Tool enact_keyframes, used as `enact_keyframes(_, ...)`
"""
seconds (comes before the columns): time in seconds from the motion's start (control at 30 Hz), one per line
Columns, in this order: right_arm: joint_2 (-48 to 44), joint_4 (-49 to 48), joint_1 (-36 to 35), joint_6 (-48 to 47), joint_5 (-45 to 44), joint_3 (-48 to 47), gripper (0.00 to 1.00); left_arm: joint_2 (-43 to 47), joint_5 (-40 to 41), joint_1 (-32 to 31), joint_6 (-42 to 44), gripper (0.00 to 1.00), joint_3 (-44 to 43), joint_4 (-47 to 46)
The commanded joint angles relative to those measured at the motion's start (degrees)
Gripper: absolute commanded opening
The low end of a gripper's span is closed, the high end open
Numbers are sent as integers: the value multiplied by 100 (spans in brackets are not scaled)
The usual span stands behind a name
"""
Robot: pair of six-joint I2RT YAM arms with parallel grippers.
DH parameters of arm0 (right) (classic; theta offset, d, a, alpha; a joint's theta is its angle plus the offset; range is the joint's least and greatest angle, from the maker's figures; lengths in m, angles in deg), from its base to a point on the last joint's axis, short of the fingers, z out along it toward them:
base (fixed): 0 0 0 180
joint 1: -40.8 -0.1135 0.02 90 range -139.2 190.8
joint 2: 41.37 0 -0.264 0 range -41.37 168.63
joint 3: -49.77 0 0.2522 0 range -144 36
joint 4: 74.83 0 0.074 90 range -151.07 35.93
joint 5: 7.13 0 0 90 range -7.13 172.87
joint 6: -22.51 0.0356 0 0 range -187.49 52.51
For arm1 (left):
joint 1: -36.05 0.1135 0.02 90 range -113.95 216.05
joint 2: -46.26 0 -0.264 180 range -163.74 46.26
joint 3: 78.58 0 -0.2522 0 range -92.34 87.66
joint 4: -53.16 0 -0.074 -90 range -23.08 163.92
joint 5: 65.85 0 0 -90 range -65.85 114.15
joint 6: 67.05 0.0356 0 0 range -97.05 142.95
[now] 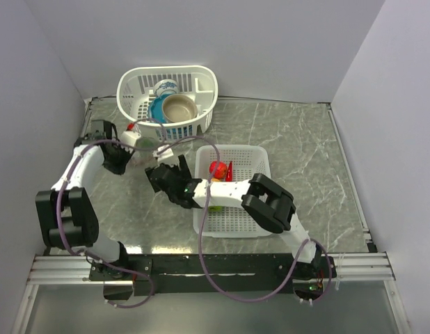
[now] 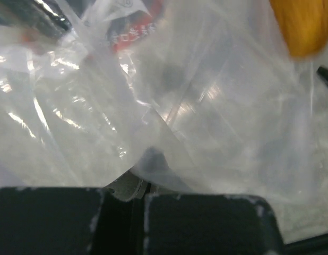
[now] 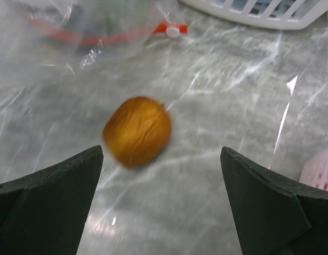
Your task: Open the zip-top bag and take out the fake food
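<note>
The clear zip-top bag [image 1: 144, 142] lies at the left of the table, its red zip strip [image 3: 169, 29] towards the back. My left gripper [image 1: 129, 150] is shut on a fold of the bag's plastic [image 2: 153, 159], which fills the left wrist view. A yellow-orange fruit [image 3: 137, 130] lies loose and blurred on the marble table, just outside the bag, and also shows beyond the bag [image 2: 304, 26]. My right gripper [image 3: 161, 151] stands open over it with the fingers wide apart, touching nothing. In the top view my right gripper [image 1: 168, 167] hides the fruit.
A white mesh basket [image 1: 253, 156] right of the right gripper holds a red apple [image 1: 216, 169] and a red chili [image 1: 229, 171]. A second white basket [image 1: 201, 80] at the back holds a blue bowl [image 1: 158, 110] and a beige bowl [image 1: 179, 108]. Walls close in the table.
</note>
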Motion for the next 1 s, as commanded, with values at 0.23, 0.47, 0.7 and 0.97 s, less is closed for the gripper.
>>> enact_keyframes(0.23,675,260,151,267,302,-893,100,-188,-1201,-27,-483,1,-2572,1050)
enact_keyframes(0.47,894,427,177,355,487,-1069,100,480,-1422,-114,-501,1,-2976,1639)
enact_keyframes(0.7,877,260,247,241,434,-1034,91,797,-1387,-141,-414,1,-3338,2324)
enact_keyframes(0.97,1027,111,300,127,390,-1148,76,1070,-1483,-132,-387,1,-3495,2826)
